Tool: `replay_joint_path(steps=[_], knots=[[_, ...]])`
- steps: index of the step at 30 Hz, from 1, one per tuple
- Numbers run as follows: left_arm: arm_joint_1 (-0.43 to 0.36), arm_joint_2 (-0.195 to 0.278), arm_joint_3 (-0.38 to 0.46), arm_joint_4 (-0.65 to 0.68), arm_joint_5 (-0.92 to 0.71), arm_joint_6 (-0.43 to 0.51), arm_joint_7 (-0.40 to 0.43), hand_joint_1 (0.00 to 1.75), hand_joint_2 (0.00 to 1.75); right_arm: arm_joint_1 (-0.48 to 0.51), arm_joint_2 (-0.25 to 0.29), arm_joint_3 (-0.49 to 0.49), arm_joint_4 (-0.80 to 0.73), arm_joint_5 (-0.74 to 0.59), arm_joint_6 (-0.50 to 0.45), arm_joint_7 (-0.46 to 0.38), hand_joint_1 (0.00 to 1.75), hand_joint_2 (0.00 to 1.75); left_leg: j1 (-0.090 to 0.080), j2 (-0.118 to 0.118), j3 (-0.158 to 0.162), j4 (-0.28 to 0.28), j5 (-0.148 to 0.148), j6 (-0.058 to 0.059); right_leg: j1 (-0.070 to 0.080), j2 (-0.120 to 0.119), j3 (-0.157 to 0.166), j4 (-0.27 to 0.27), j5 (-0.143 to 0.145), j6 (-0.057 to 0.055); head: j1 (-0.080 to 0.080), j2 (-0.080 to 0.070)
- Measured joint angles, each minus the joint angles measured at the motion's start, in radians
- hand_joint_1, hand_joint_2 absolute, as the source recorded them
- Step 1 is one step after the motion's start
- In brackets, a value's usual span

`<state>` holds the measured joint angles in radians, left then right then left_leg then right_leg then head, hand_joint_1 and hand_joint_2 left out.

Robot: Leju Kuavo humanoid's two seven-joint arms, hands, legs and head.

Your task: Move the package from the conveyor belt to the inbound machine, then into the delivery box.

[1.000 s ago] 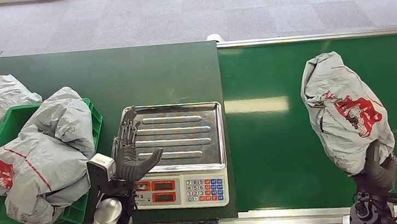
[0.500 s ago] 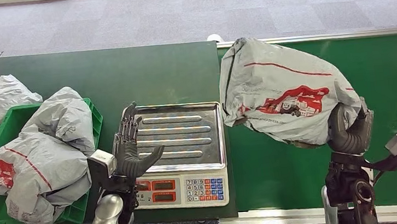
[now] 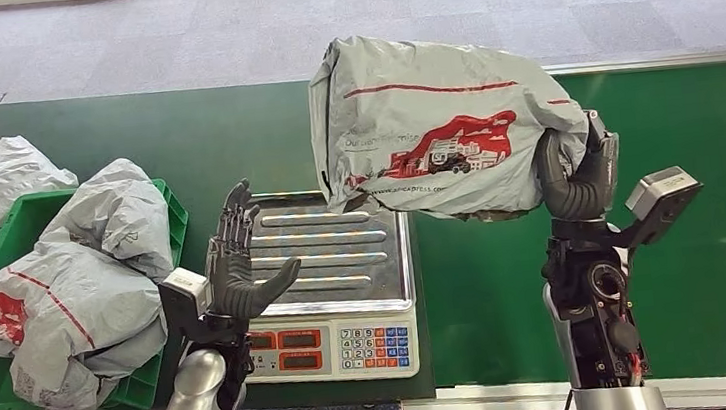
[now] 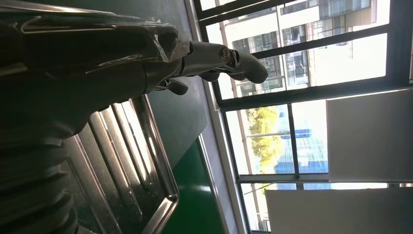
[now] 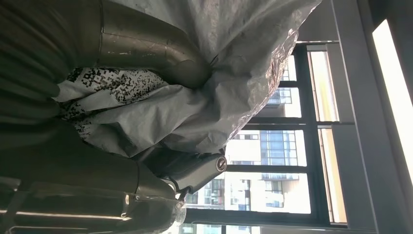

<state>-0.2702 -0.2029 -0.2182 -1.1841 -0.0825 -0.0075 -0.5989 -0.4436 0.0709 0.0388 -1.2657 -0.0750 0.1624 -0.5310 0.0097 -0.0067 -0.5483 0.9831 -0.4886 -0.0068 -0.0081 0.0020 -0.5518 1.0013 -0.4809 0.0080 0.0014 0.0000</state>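
Grey carpet floor [image 3: 222, 33], bright windows [image 4: 302, 141]

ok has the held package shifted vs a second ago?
Yes. The package in the right hand went left, off the conveyor belt, and now overhangs the scale tray.

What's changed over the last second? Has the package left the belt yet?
Yes. The right hand, gripping the grey package throughout, has lifted it off the green conveyor belt and swung it toward the robot's left; it now hangs partly over the scale's steel tray. The left hand stayed open beside the tray, barely shifting. The parcels in the green bin are unchanged.
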Motion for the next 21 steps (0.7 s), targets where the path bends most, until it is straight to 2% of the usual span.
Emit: replay_joint_path(steps=[17,21], knots=[[0.0,0.0,0.0,0.0,0.0,0.0,0.0,0.0,1.75,-0.018,0.0,0.02,0.047,0.001,-0.001,-0.002,1.75,1.75,0.0,0.0,0.0,0.0,0.0,0.0,0.0,0.0,0.0,0.0,0.0,0.0,0.0,0.0],[0.0,0.0,0.001,0.0,0.006,0.008,0.002,0.0,1.75,-0.035,-0.003,0.041,0.073,0.1,-0.035,0.014,1.75,1.75,0.0,0.001,0.0,0.0,0.0,0.0,0.0,0.001,0.0,0.0,0.0,0.0,0.0,0.0]])
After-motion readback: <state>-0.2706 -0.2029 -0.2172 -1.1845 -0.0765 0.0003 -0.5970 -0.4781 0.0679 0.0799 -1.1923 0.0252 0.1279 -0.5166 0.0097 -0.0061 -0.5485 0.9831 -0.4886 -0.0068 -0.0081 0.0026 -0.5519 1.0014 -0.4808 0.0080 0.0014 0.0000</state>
